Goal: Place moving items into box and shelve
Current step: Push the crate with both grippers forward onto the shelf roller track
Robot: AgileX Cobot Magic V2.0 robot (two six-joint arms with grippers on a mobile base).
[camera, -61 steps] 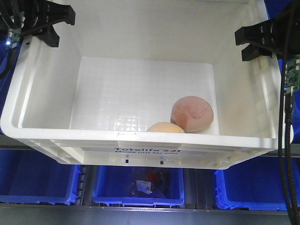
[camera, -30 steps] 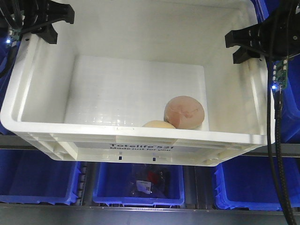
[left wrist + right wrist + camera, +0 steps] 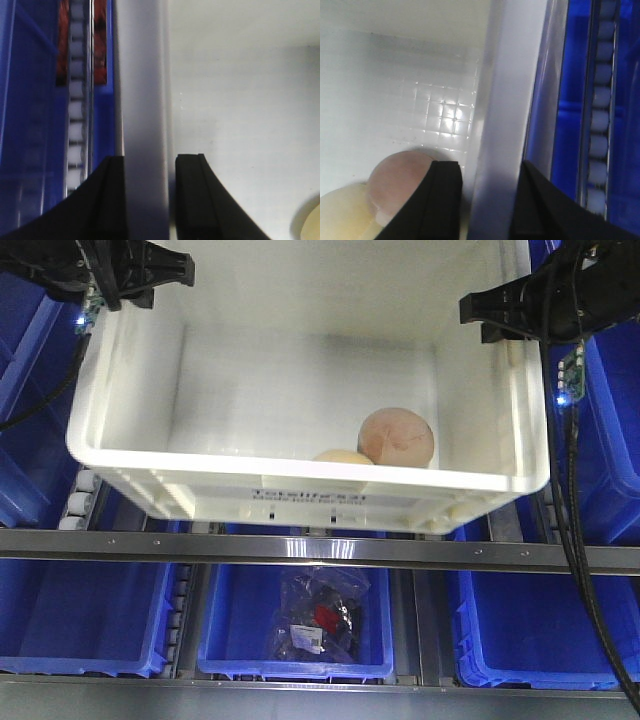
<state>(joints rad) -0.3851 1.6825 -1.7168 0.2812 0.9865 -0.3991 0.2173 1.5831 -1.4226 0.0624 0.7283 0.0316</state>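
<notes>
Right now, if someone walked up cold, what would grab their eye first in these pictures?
The big white crate held above the shelf rail, with the left gripper and right gripper each clamped over a side wall. Inside, against its front wall, a pinkish-brown lump and a pale yellow lump sit touching. Blue bins line the shelf below.

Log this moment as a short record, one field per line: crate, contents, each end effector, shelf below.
crate: white crate, held over the metal shelf rail
contents: pinkish-brown lump beside pale yellow lump, near front wall
left end effector: clamped on crate's side wall
right end effector: clamped on opposite side wall
shelf below: blue bins, middle one holds a bagged item
</notes>
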